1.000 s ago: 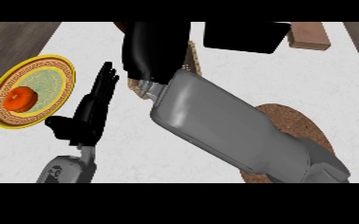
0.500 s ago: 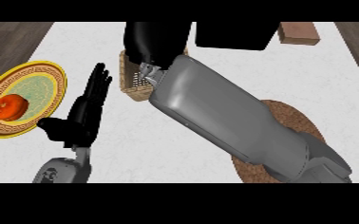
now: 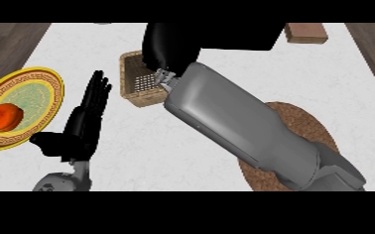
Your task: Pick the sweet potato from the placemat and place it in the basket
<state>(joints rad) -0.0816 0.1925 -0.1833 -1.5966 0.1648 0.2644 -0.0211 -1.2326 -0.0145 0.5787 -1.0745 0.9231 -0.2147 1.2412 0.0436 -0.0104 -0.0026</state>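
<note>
My right forearm (image 3: pixel 242 129) runs from the lower right up to the woven basket (image 3: pixel 138 82) near the middle of the counter. The black right hand (image 3: pixel 170 47) hangs over the basket's far right part, seen from behind, and its fingers are hidden. I see no sweet potato; what the hand holds is hidden. The round brown placemat (image 3: pixel 302 124) lies at the lower right, mostly under the forearm, and its visible part is bare. At the lower left my left hand (image 3: pixel 82 121) rests open, fingers pointing up, left of the basket.
A yellow patterned plate (image 3: pixel 33 91) with a red-orange round fruit (image 3: pixel 9 116) on it sits at the left edge. A wooden block (image 3: pixel 306 32) lies at the back right. A dark object (image 3: pixel 238 35) stands behind the right hand.
More of the basket shows from under the right forearm, and the right hand now sits a little further back over it. The left hand has stayed open and still.
</note>
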